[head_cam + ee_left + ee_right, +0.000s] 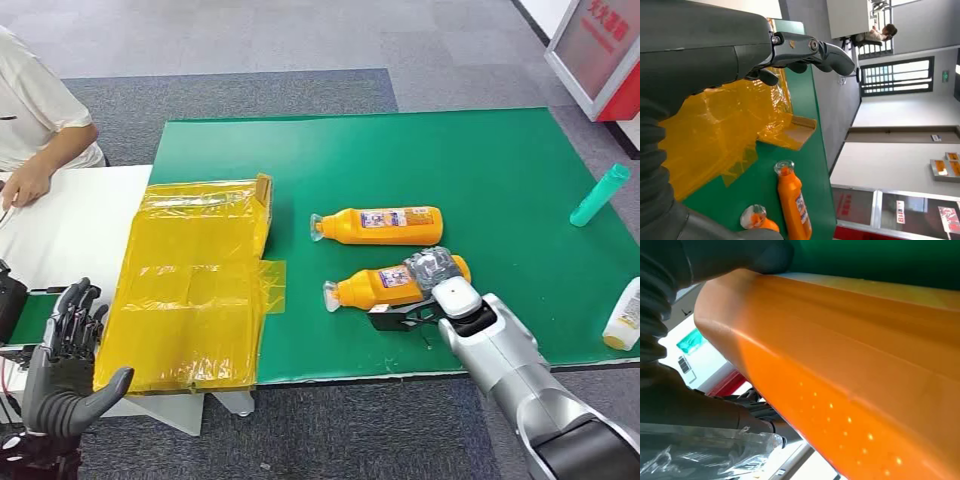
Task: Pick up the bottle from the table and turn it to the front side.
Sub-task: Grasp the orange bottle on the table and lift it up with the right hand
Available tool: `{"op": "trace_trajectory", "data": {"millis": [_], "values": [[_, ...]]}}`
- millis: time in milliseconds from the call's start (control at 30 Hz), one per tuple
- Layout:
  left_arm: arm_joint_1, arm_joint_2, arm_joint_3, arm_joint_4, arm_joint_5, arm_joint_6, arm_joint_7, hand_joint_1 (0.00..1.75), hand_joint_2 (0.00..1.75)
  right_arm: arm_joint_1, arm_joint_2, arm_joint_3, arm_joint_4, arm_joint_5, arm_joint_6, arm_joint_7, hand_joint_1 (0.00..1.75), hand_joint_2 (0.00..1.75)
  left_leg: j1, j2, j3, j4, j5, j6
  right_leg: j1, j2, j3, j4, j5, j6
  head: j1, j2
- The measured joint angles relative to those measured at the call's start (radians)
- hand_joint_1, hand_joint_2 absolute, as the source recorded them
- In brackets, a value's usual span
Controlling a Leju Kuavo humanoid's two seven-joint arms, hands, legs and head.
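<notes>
Two orange bottles lie on their sides on the green mat (483,160) covering the tabletop, caps pointing toward the yellow plastic-wrapped box (192,290). The near bottle (381,287) sits just on the robot's side of the far bottle (381,226), roughly parallel, w/ a narrow gap between them. Both show a label facing up.

Right hand (434,290) is at the near bottle's base end, on the side away from the box. Dark fingers (400,318) run along the bottle's near edge and a clear-plastic-wrapped part of the hand lies over the base. In the right wrist view the orange bottle body (851,370) sits right against the hand, w/ dark fingers on both sides of it, so the hand has it gripped. Bottle is at mat level in the head view; can't tell if it's lifted.

Left hand (64,365) hangs off the tabletop, beside the box's near corner, fingers apart, holding nothing.

A teal bottle (599,195) and a white bottle (623,315) lie well apart from the box, at the mat's right end. A person (34,110) sits beyond the box at the white tabletop (72,225).
</notes>
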Motion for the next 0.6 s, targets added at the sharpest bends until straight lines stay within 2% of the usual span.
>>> {"op": "trace_trajectory", "data": {"millis": [400, 600], "values": [[0.000, 0.001, 0.001, 0.001, 0.002, -0.008, -0.003, 0.00, 1.75, -0.010, 0.014, -0.004, 0.024, -0.025, -0.003, 0.010, 1.75, 1.75, 0.000, 0.000, 0.000, 0.000, 0.001, 0.000, 0.000, 0.000, 0.000, 0.000, 0.001, 0.000, 0.000, 0.000], [-0.002, 0.003, 0.001, 0.005, 0.007, -0.014, -0.007, 0.00, 1.75, 0.000, 0.028, -0.085, 0.012, -0.226, -0.002, -0.079, 1.75, 1.75, 0.000, 0.000, 0.001, 0.000, 0.001, 0.000, 0.000, 0.001, 0.000, 0.000, 0.001, -0.001, 0.000, 0.000]]}}
